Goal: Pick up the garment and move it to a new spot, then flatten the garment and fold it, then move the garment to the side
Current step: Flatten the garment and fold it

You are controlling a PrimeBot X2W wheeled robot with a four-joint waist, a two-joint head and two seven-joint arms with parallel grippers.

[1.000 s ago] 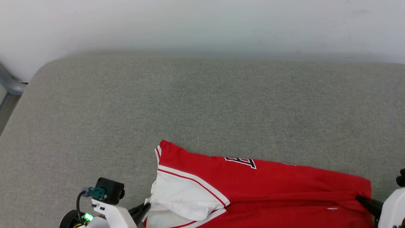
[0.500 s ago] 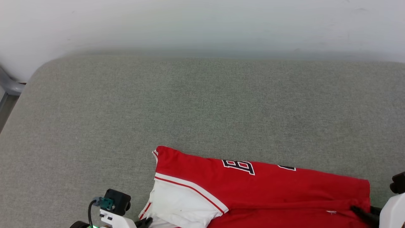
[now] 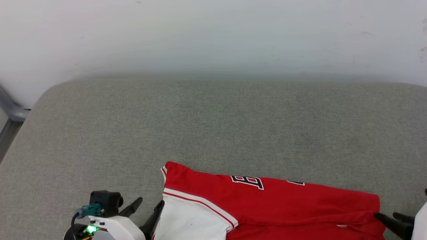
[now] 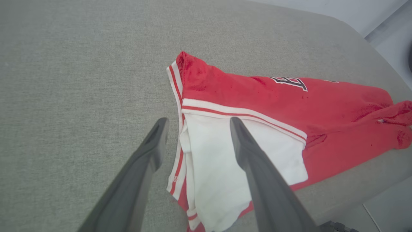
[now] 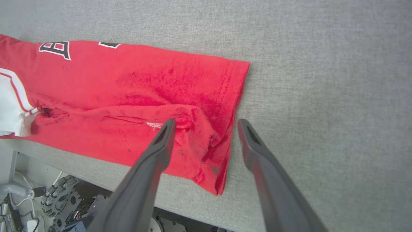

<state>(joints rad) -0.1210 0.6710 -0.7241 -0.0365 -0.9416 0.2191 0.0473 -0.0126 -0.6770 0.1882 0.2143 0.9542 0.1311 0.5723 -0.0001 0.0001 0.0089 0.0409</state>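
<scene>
Both arms are down at the near edge of the grey counter [image 3: 213,133], one at each end of the garment [image 3: 283,206]. The red jersey lies as a long, narrow band along that front edge, dark lettering up by the far fold, and it looks doubled over lengthwise already.

The left pincer [image 3: 150,202] stands wide apart and grips nothing. From its wrist view one finger is over bare counter and the other over the white sleeve [image 4: 225,161], so it straddles the sleeve's striped edge. The right pincer [image 3: 386,215] is spread too, and empty. One finger sits over a rumpled bit of red at the hem [image 5: 236,93], the other over bare counter beside it.

So I'd say we're in the folding step, between grabs: one fold laid, cloth free, nothing lifted.

What comes next? Probably a fresh grip for the crosswise fold, or a quick smoothing first. That ruck by the right fingers wants flattening, or it gets pressed into the fold. The sleeve end is loose and layered, so the left side needs to pinch every layer together, not just the top one. And the jersey sits close to the front edge, with only a strip of bare counter between them. Any drag towards the robot could pull it off, so lifting up and across seems the safer line.
</scene>
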